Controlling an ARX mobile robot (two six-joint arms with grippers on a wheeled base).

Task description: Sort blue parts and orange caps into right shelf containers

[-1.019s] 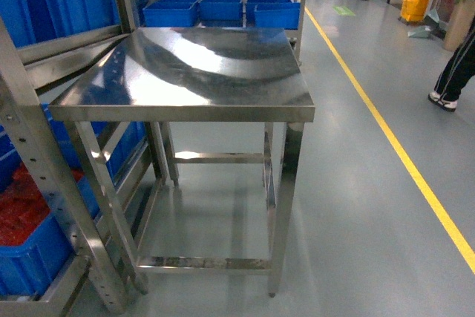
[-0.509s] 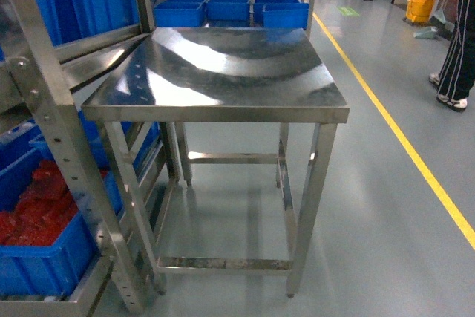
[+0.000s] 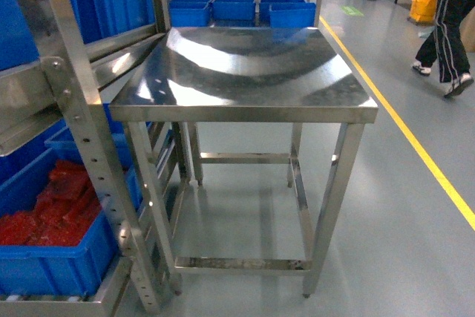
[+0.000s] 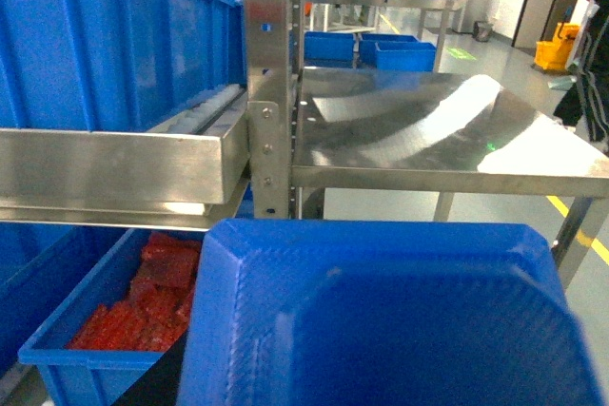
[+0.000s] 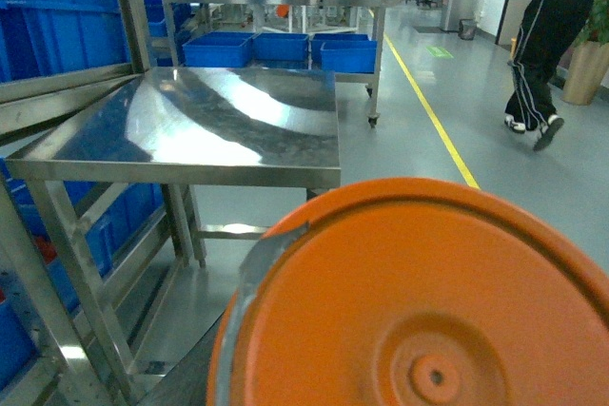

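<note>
Left wrist view shows a blue tray [image 4: 381,320] right under the camera, filling the bottom of the picture. The left tool is hidden, so I cannot tell if it is spread or pressed together. The tray's inside looks bare. Past it, low on the shelf [image 4: 262,92], sits a blue crate [image 4: 67,368] with red parts [image 4: 143,301] in it. More big blue crates [image 4: 114,35] stand on the shelf above.

Right wrist view has a big round orange lid [image 5: 419,301] close to the camera, with a strip of grey tape [image 5: 262,249] on its edge. The right tool is hidden too, so I cannot tell how it stands.

Head view shows no tool at all. Nearest on the left is the blue crate [image 3: 59,265] of red parts [image 3: 52,209] at the bottom of the shelf [image 3: 82,124]. Just beside the shelf stands the shiny steel desk [image 3: 252,72]. Behind the desk, small blue bins [image 3: 237,11] sit in a row. A yellow line [image 3: 415,146] runs along the grey floor [image 3: 393,235], and a person [image 3: 445,27] walks far off on the right. The orange lid shows only in the right wrist view.
</note>
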